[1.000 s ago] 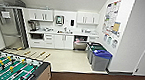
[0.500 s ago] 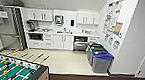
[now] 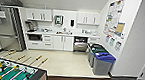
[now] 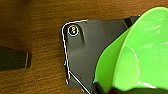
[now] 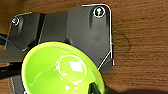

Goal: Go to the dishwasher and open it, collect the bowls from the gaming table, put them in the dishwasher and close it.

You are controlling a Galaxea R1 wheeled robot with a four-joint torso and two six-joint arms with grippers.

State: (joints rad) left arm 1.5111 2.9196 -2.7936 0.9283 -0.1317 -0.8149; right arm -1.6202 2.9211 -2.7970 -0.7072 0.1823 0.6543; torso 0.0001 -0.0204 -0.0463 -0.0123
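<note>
The dishwasher [image 3: 80, 46] sits under the counter at the far wall, steel front low and a dark opening above it. A bright green bowl [image 4: 140, 52] shows large in the left wrist view over the wooden floor, with my left gripper [image 4: 107, 88] shut on its lower rim. In the right wrist view a yellow-green bowl [image 5: 60, 70] lies with its hollow toward the camera, and my right gripper [image 5: 93, 88] is shut on its rim. The gaming table is in view at the lower left of the head view.
A table-football table [image 3: 10, 72] with a green field fills the lower left corner. Two bins [image 3: 100, 59] with green and blue lids stand along the right wall. A tall steel fridge [image 3: 8, 29] stands at the left. Pale floor [image 3: 61, 62] lies between me and the counter.
The whole head view has crept forward toward the kitchen; the table-football table has slid lower in the picture and the bins look slightly nearer.
</note>
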